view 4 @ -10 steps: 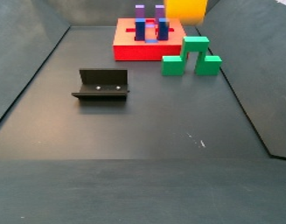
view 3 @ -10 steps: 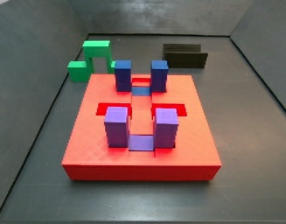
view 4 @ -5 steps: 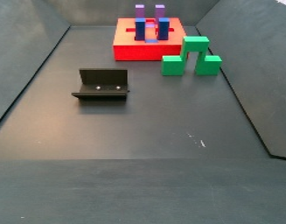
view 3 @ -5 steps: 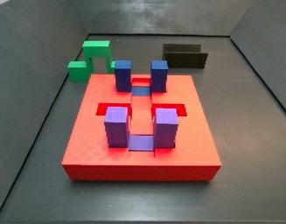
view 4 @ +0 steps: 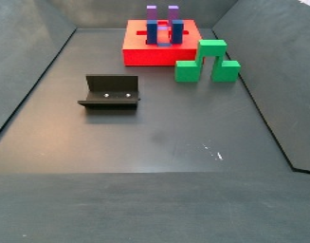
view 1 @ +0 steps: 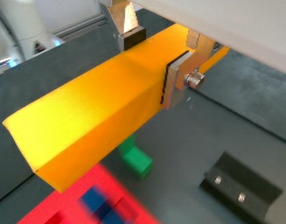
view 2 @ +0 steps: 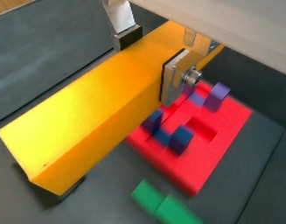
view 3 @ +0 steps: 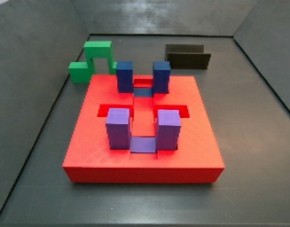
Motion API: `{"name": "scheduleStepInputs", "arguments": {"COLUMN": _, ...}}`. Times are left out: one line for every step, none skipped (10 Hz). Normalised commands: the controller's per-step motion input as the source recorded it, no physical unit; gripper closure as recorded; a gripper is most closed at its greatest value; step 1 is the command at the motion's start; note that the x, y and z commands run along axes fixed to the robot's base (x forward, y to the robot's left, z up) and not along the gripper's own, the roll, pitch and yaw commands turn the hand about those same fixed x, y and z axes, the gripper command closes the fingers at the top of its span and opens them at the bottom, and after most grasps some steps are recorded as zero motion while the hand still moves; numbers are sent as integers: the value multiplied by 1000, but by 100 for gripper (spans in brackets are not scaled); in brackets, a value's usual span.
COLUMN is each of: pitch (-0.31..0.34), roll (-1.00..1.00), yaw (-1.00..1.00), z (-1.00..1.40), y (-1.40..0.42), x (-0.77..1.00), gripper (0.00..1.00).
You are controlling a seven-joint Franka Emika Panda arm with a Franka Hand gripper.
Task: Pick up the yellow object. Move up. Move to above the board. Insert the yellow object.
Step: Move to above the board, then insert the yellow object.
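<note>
While the pincer (view 2: 151, 54) clamps the yellow object (view 2: 104, 114), it hangs well above the board (view 2: 221, 131).

The light is even and soft in all views — bright enough, and shadows under the blocks are short and weak. In both wrist views the long yellow-orange bar (view 1: 104, 109) between the silver plates of my gripper (view 1: 156, 54) looks sharp; the dark floor (view 4: 157, 161) gives no strong glare.

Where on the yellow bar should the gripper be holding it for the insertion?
As the gripper has it: the yellow object clamped across its narrow width near its middle, fingers on its flat long faces, most of its length free to enter the board.
</note>
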Motion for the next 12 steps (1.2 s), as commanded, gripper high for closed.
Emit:
{"name": "scheduleStepInputs", "arguments": {"pitch": 85, "roll": -3, "yaw": 6, "z": 212, "y": -1400, "x": 47, "gripper": 100}}
{"name": "scheduleStepInputs", "arguments": {"pitch": 113, "roll": 8, "yaw": 9, "z": 218, "y": -1400, "x": 86, "gripper": 100}}
{"name": "scheduleStepInputs", "arguments": {"pitch": 148, "roll": 6, "yaw": 8, "z": 145, "y": -872, "x": 96, "gripper": 100}}
{"name": "scheduleStepInputs", "arguments": {"pitch": 160, "roll": 14, "yaw": 5, "z": 81, "y": -404, "x": 99, "gripper": 100}}
{"name": "scheduleStepInputs", "arguments": {"pitch": 136, "roll": 19, "yaw": 7, "z": 49, "y": -242, "x": 82, "gripper": 100}}
{"name": "scheduleStepInputs", "arguments": {"pitch": 107, "roll": 29, "yaw": 9, "z": 45, "y": -177, "x": 57, "gripper": 100}}
{"name": "scheduleStepInputs", "arguments": {"pitch": 20, "roll": 0, "yaw": 0, "z": -189, "y": -20, "x": 0, "gripper": 100}}
{"name": "scheduleStepInputs", "arguments": {"pitch": 24, "roll": 0, "yaw": 0, "z": -191, "y": -26, "x": 0, "gripper": 100}}
{"name": "scheduleStepInputs", "arguments": {"pitch": 19, "roll": 0, "yaw": 0, "z": -206, "y": -34, "x": 0, "gripper": 100}}
{"name": "scheduleStepInputs", "arguments": {"pitch": 27, "roll": 0, "yaw": 0, "z": -197, "y": -54, "x": 0, "gripper": 100}}
{"name": "scheduleStepInputs", "arguments": {"pitch": 23, "roll": 0, "yaw": 0, "z": -211, "y": -57, "x": 0, "gripper": 100}}
{"name": "scheduleStepInputs", "arguments": {"pitch": 7, "roll": 0, "yaw": -17, "z": -271, "y": -91, "x": 20, "gripper": 100}}
